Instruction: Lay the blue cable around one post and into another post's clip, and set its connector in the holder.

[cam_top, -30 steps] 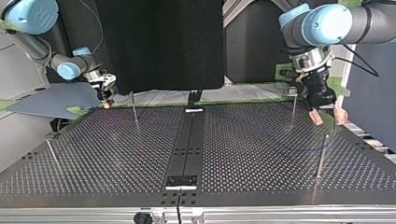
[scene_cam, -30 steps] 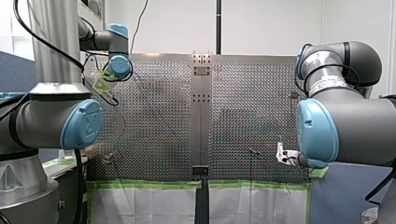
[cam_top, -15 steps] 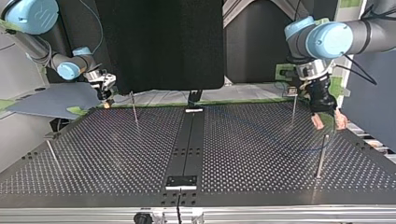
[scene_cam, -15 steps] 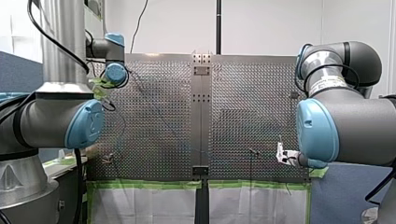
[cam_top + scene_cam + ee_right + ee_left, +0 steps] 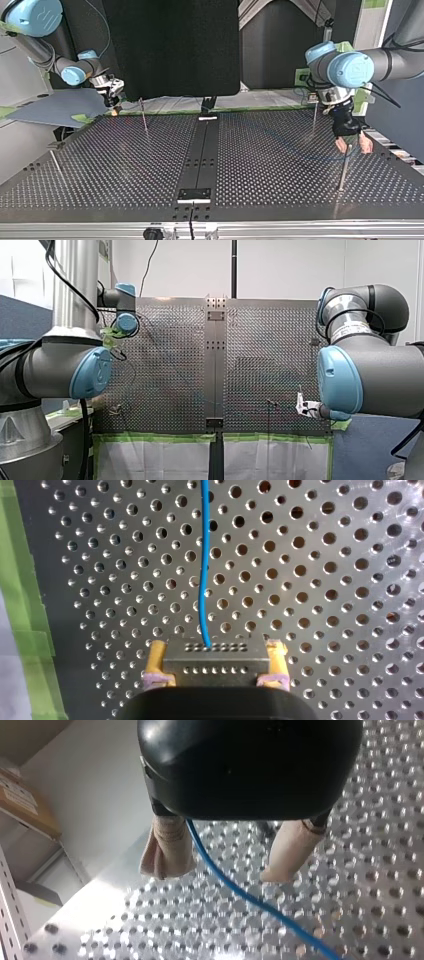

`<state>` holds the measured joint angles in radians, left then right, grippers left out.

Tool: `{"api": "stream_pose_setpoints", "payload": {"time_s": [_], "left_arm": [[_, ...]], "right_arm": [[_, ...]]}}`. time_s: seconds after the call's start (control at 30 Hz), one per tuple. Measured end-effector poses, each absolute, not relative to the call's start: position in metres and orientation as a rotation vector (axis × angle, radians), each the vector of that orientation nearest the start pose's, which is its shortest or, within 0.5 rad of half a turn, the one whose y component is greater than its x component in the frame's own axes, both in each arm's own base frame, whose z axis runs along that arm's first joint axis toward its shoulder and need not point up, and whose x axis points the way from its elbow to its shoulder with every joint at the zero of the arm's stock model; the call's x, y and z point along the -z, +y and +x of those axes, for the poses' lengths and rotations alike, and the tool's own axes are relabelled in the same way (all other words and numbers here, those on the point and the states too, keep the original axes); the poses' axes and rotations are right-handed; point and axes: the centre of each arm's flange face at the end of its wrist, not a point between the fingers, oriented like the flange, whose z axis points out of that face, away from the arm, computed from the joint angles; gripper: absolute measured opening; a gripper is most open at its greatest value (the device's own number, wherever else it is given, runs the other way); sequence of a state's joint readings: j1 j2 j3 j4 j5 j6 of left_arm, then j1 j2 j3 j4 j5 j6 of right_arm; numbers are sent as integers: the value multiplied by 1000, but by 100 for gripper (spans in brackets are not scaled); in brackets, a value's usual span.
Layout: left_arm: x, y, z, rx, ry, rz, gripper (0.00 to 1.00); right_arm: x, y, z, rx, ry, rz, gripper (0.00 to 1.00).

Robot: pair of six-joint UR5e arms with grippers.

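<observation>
The thin blue cable runs ahead over the perforated plate from a grey connector. My right gripper is shut on that connector, its yellow pads at either side. In the top view this gripper hangs at the far left corner. My left gripper is open, its beige pads on either side of the top of a thin post at the top view's right. In the left wrist view the blue cable passes between the beige pads, close to one, and neither pad presses on it.
More thin posts stand on the plate. A black strip down the middle carries a small bracket near the top view's front edge. Green tape lines the plate's edge beside my right gripper.
My left arm has moved toward the top view's front, and its gripper has dropped from beside the far right post to the nearer post's top. My right arm has not moved.
</observation>
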<state>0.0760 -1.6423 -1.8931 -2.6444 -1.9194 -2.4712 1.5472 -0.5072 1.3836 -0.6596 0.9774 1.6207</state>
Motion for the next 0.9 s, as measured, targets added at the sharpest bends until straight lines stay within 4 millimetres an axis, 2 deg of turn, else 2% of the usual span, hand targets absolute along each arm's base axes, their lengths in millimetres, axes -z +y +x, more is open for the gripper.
{"api": "stream_pose_setpoints", "payload": {"time_s": [0.37, 0.57, 0.7, 0.9], "left_arm": [[-346, -33, 544, 384, 1116, -971, 100], [-363, -21, 557, 400, 1071, -959, 100], [-375, -20, 564, 422, 1058, -938, 100], [-379, -20, 566, 434, 1057, -928, 100]], "right_arm": [[48, -686, 172, -1596, -1145, 1741, 0], [48, -686, 172, -1595, -1145, 1742, 0], [48, -686, 173, -1594, -1145, 1743, 0], [48, -686, 172, -1594, -1145, 1742, 0]]}}
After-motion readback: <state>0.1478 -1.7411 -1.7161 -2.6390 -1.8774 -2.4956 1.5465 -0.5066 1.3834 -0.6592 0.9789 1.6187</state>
